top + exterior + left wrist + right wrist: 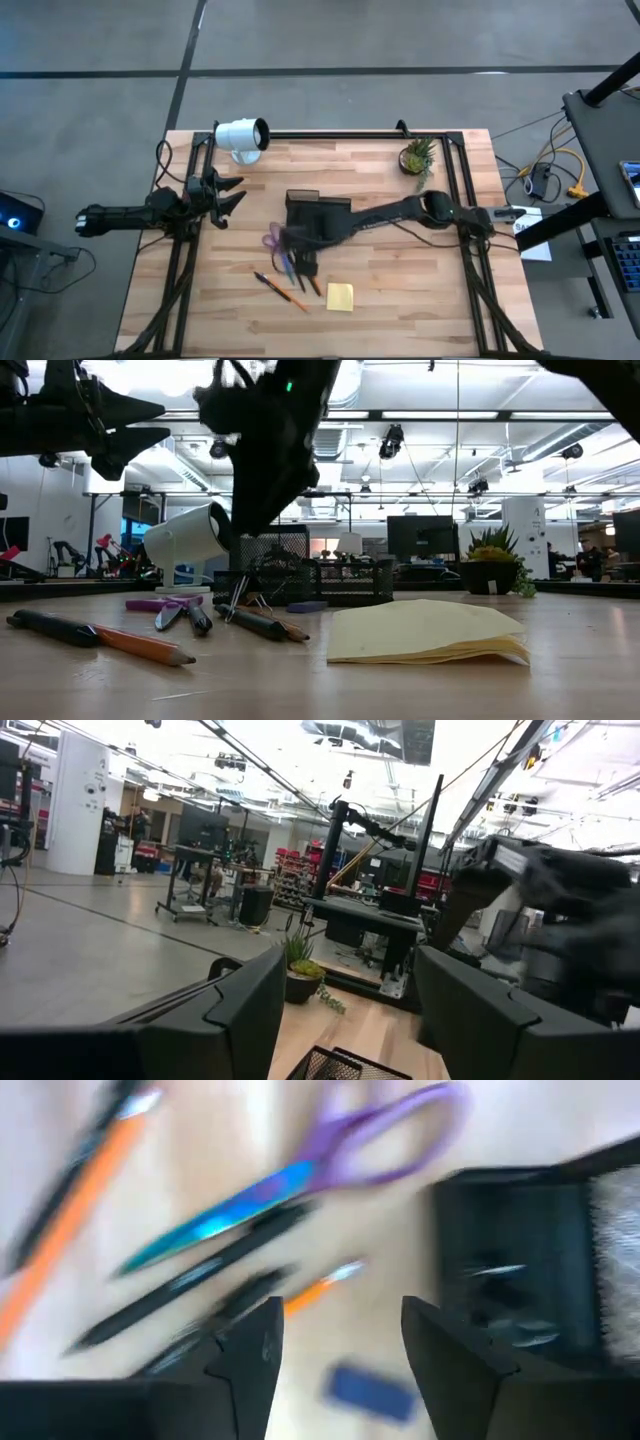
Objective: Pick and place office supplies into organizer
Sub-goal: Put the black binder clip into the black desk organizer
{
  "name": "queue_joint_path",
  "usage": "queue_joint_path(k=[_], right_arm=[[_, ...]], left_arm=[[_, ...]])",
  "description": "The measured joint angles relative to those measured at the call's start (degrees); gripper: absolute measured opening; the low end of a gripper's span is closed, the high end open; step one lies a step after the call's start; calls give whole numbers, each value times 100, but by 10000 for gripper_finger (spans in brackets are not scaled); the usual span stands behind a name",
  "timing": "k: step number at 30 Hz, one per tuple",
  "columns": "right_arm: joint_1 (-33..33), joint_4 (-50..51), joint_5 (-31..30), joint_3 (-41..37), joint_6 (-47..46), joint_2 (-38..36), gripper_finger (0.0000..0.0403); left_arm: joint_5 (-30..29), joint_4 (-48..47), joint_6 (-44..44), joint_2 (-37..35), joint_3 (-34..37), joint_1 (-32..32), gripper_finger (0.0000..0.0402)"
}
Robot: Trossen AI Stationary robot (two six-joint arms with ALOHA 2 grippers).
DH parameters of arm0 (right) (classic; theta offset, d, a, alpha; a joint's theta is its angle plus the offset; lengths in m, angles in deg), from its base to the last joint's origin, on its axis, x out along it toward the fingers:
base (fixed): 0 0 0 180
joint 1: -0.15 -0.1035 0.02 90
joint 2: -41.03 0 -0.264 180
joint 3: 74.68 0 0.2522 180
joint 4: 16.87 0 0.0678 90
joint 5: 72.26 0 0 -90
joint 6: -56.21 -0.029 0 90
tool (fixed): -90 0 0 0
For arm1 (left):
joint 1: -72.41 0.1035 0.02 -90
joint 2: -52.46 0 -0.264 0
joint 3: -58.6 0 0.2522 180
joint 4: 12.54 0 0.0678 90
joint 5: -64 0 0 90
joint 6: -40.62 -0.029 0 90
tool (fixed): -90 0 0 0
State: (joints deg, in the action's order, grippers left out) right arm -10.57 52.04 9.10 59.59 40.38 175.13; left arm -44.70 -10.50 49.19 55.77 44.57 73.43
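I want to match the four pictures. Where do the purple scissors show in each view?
High view: scissors left of centre, beside the black organizer.
Low view: purple handles flat on the table, left, in front of the organizer.
Left wrist view: not in it.
Right wrist view: across the top, handles towards the organizer.
Shared landmark: the organizer.

White cylindrical lamp-like object (242, 135) standing on its base at light wooden desk (400, 290) back edge; small potted green plant (417, 156) upright near opposite back corner.
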Motion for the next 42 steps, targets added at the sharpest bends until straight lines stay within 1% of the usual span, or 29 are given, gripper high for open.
queue_joint_path(k=[3,8,10,12,16,23,29,33,42], right_arm=[[-230,33,55,-64,-471,10,192],[-347,1,-164,-155,-2094,9,195],[-376,3,-225,-216,-2604,21,196],[-400,2,-215,-248,-2999,53,196],[-433,-51,-94,-256,-3383,183,196],[-503,-391,-72,-354,-3562,267,196],[-480,-417,-186,-471,-3535,282,191],[-480,-448,-133,-612,-3619,284,171],[-463,-614,-135,-636,-3673,284,110]], left_arm=[[1,0,1,0,2,0,207],[0,-8,0,2,1,0,207],[2,-8,-1,1,1,0,207],[1,-6,0,0,0,0,207],[0,-6,1,2,0,0,207],[1,4,0,-2,1,0,207],[1,-6,0,-3,1,0,207],[0,-8,1,-7,0,0,207],[0,5,-1,2,1,0,207]])
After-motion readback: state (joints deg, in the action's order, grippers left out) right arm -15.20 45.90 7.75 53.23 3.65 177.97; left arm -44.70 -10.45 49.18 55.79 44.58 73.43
